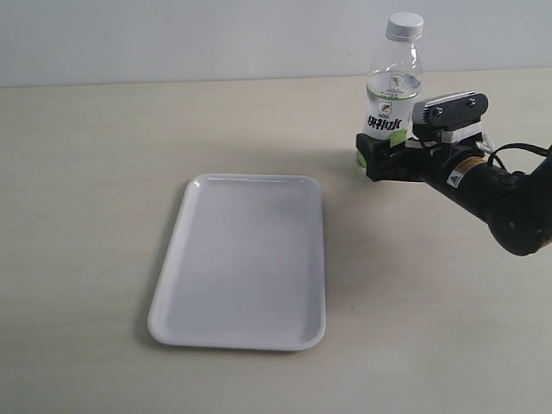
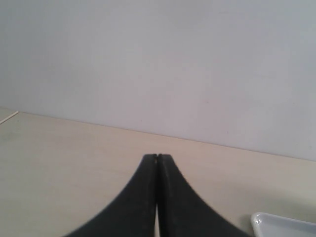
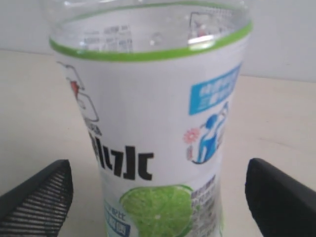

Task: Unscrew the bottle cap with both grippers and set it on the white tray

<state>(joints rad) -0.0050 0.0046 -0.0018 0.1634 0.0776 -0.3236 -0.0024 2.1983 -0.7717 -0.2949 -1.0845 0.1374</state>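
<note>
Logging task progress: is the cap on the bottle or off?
On. The bottle cap sits atop the neck of the upright bottle in the exterior view.

**Fig. 1. Occluded and cropped regions across my three views.**

In the exterior view my right gripper (image 1: 384,161) covers the base of the bottle (image 1: 395,90), and my right arm (image 1: 509,207) runs off the frame edge. My right wrist view crops the bottle at both ends, leaving the bottle cap (image 1: 404,25) outside it. The small print on the label (image 3: 148,138) is too blurred to read. My left wrist view shows only the soft-focused fingertips of my left gripper (image 2: 157,158) and one corner of the white tray (image 2: 284,224).
</note>
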